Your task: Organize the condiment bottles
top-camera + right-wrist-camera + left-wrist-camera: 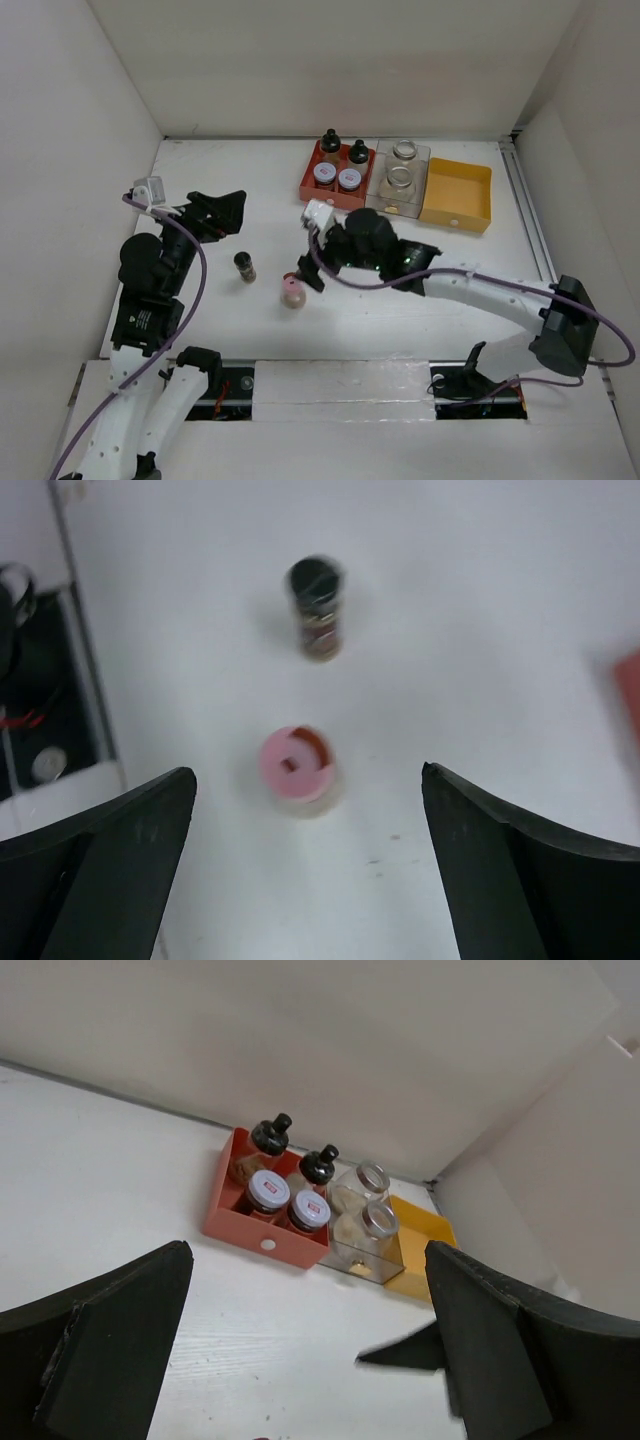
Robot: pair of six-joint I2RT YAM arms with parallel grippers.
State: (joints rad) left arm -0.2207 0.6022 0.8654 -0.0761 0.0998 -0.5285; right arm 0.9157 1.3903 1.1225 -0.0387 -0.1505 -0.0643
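Right gripper (307,773), jaws wide, over small pink-capped clear bottle (292,291); I centre cap between jaws, descend, close below cap.

What I can't make out from here

On my right wrist view the dark shaker (316,610) is smeared and I can't read its label. The red tray (630,695) is only a blurred sliver cut off by the right edge, and the right fingers (100,870) run off the bottom and sides. On the left wrist view the left fingers (110,1350) are cropped the same way. The orange tray (425,1230) sits partly behind the clear tray (365,1260) and one finger. The print on the grey-lidded jars (268,1190) is too small for me to read.
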